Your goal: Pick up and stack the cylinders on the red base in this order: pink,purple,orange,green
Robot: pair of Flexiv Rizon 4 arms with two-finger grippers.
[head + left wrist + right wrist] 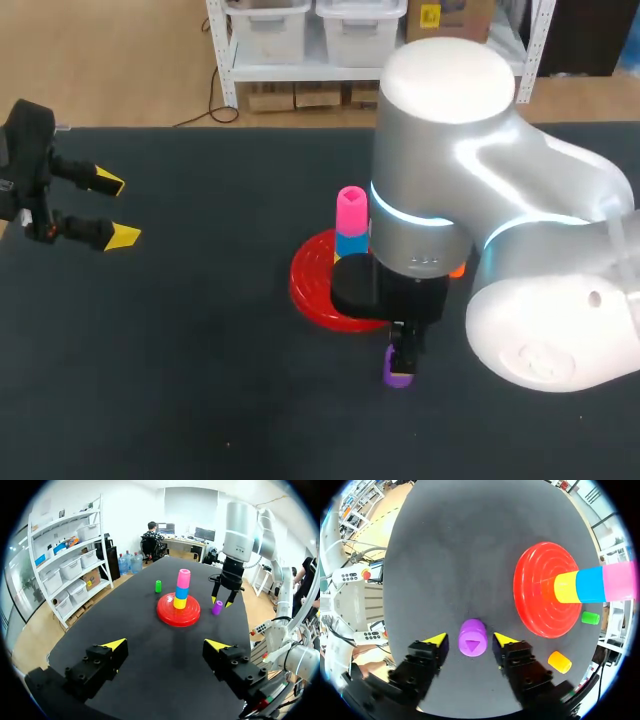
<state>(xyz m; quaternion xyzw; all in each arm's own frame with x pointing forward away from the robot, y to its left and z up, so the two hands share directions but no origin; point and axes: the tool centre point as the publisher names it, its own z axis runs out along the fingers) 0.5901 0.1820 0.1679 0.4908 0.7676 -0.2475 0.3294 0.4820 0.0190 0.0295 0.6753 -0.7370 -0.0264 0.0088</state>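
A purple cylinder [472, 638] stands upright on the black table between the yellow fingertips of my right gripper [470, 639]. A small gap shows on each side of it, so the gripper is open around it. In the head view the purple cylinder [398, 370] sits just in front of the red base [310, 285]. On the base's peg sit a yellow, a blue and a pink cylinder [351, 208], pink on top. The orange cylinder [559, 661] stands on the table to the right of the base, and the green cylinder [590, 617] beyond the base, to the right. My left gripper [115, 210] hangs open and empty at the far left.
The right arm's large body [450, 180] hangs over the table's middle and right and hides part of the base and the orange cylinder in the head view. Bare black tabletop [200, 380] lies between the left gripper and the base.
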